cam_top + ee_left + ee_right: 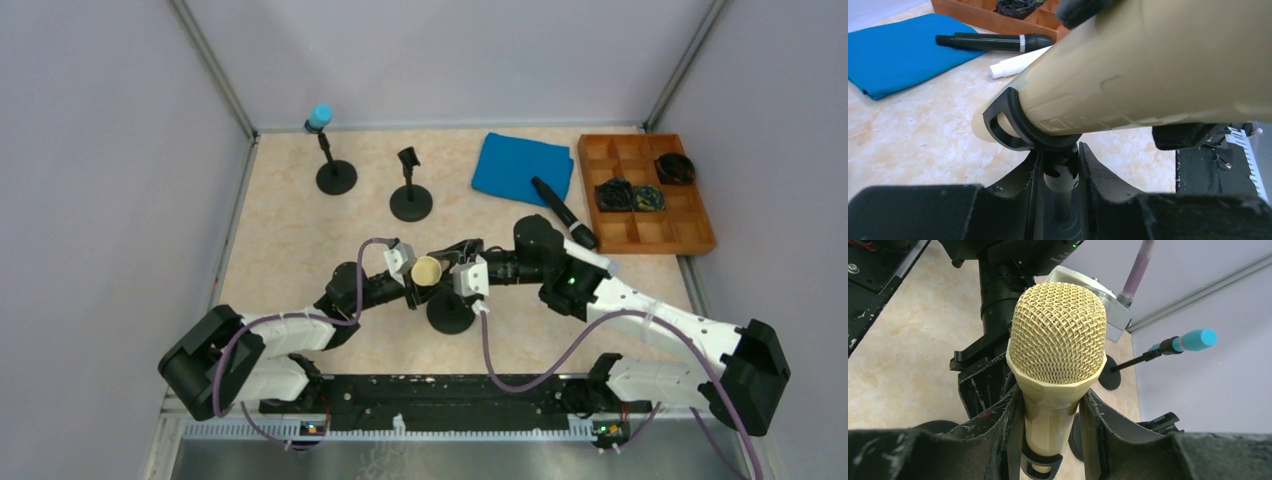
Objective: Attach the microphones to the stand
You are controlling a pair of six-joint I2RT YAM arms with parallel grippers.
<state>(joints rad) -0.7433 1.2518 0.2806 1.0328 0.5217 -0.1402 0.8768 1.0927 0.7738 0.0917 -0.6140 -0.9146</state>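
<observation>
The cream microphone (427, 270) lies tilted in the black clip (1018, 125) of the nearest stand (450, 312). My right gripper (1050, 395) is shut on its body just below the mesh head (1058, 332). My left gripper (1060, 160) is shut on the stand's post under the clip. A light blue microphone (320, 115) sits in the far left stand (336, 178). The black microphone (563, 212) lies at the edge of the blue cloth, with the white microphone (1015, 64) beside it. A third stand (410, 200) has an empty clip.
A folded blue cloth (522, 167) lies at the back right. Next to it an orange compartment tray (645, 232) holds coiled dark cables. Grey walls close in the table on the left, back and right.
</observation>
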